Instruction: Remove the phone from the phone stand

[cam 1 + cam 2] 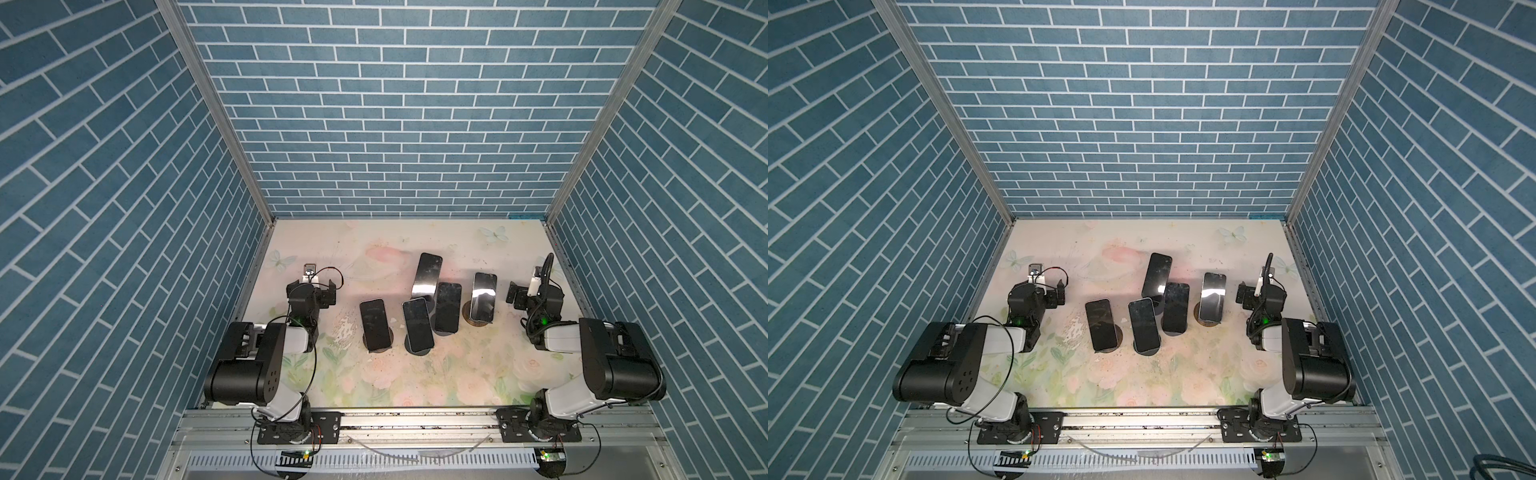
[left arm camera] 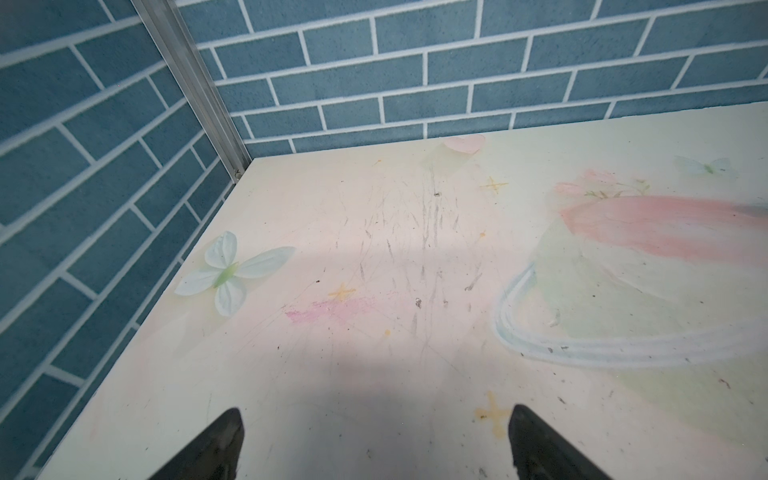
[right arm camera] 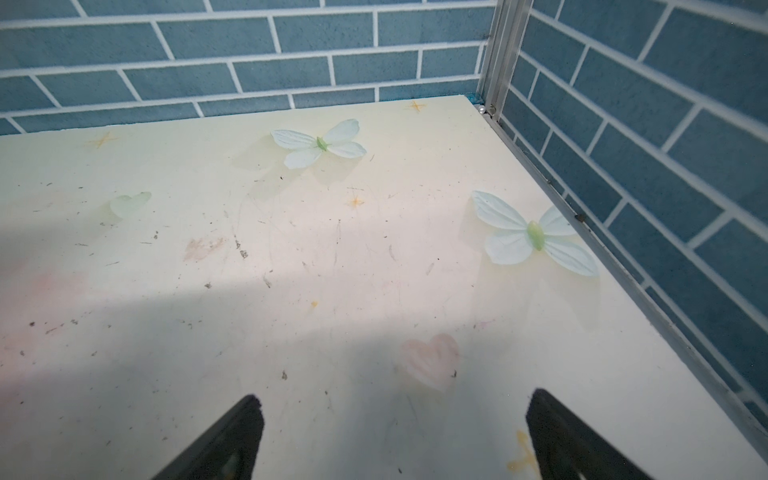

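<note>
Nothing had been taken yet. The left gripper was spread wide and empty over bare floral print. The right gripper was the same, jaws apart with nothing between them. The phones stood clustered mid-worktop, between the two arms, each leaning back on its stand.

The step in hand looked like the first reach. The outer phones seemed the easiest picks: the leftmost phone for the left gripper and the rightmost phone for the right, each with open space on its outer side. A good grasp would probably have closed across the phone's narrow side edges in its upper half, not on the glossy glass. The lift would then have followed the lean until the lower edge cleared the stand. The dark base or the bronze base could have tipped or dragged along, so the spare gripper might have steadied it.

The front middle phone, the dark middle phone and the rear phone stood packed close, overlapping in both top views, and seemed better left for later.

Counted: five phones and two grippers. Four round bases showed; the rear phone's stand was hidden.
</note>
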